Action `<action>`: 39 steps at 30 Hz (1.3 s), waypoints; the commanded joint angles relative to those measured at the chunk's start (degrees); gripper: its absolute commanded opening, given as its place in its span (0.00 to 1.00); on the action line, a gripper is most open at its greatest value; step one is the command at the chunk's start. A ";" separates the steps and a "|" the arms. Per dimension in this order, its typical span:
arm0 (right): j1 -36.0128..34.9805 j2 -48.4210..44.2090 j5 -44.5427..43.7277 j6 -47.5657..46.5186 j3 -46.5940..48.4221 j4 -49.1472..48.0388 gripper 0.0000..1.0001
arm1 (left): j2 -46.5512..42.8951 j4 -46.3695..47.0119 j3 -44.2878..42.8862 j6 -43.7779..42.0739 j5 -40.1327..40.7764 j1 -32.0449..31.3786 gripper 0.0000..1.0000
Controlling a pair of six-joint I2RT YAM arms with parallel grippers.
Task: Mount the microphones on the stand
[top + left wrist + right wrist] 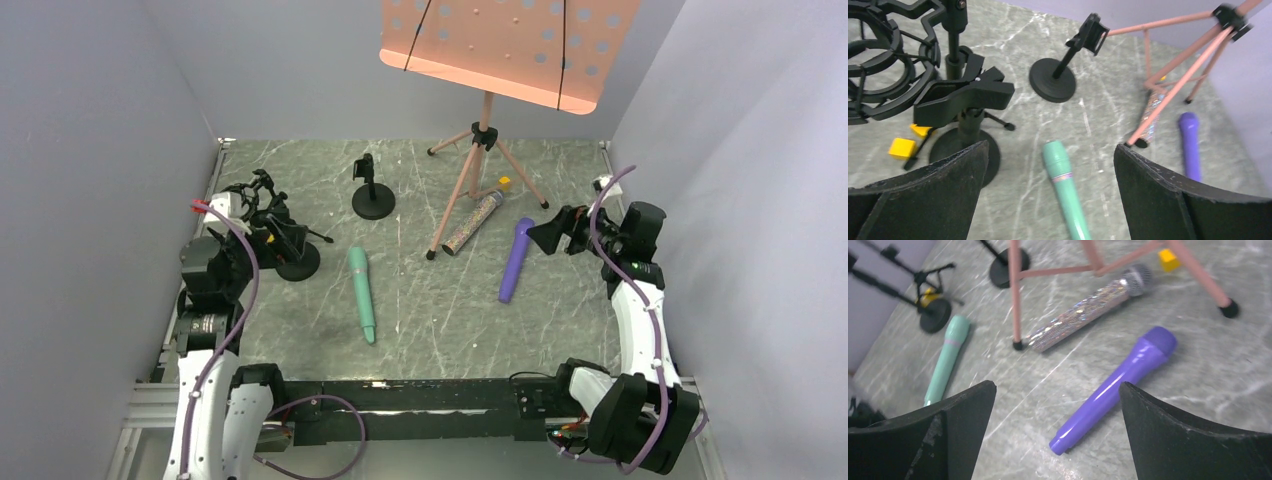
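- Crowding is my first worry on the left. My left gripper (1050,150), fingers spread wide and holding nothing, hangs just beside the black stand with the ring-shaped shock mount and spring clamp (962,95). A careless swing would knock it over.
- The mint green stick microphone (1066,187) lies flat on the grey marbled table (440,320), near and to the right of that stand. It is long and round, so a pinch far from its middle could let it droop or roll away.
- My right gripper (1057,385) is spread just as wide and empty, above the glossy purple stick microphone (1114,388) at the right. Its slick shell looks likely to squirt out of a skewed pinch.
- The glittery silver-pink microphone with the grey mesh head (1083,307) lies among the legs of the pink tripod music stand (1015,290), its tail right by one foot. Reaching in there could snag a leg and topple the stand.
- The small black desk stand with round base and clip (371,190), far centre, looks light. Pushing a microphone into its clip could tip or slide it unless my other arm steadies it.
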State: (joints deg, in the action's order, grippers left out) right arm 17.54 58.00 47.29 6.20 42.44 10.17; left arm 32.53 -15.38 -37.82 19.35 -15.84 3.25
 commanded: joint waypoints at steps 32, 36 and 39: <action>-2.96 -1.12 14.95 -17.62 4.12 8.30 1.00 | 22.90 -17.47 -31.66 -0.30 -2.10 10.82 0.92; -3.19 -0.86 15.11 -17.37 4.41 8.55 1.00 | 27.73 -21.37 -37.77 -6.62 4.44 10.82 0.87; -3.70 -0.58 14.81 -17.49 4.49 8.62 1.00 | 33.47 -26.39 -43.58 -8.27 4.54 10.82 0.73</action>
State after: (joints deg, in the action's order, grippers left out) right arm 14.52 57.98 61.87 -10.13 44.12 19.70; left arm 61.54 -38.35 -73.93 16.16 -12.69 13.91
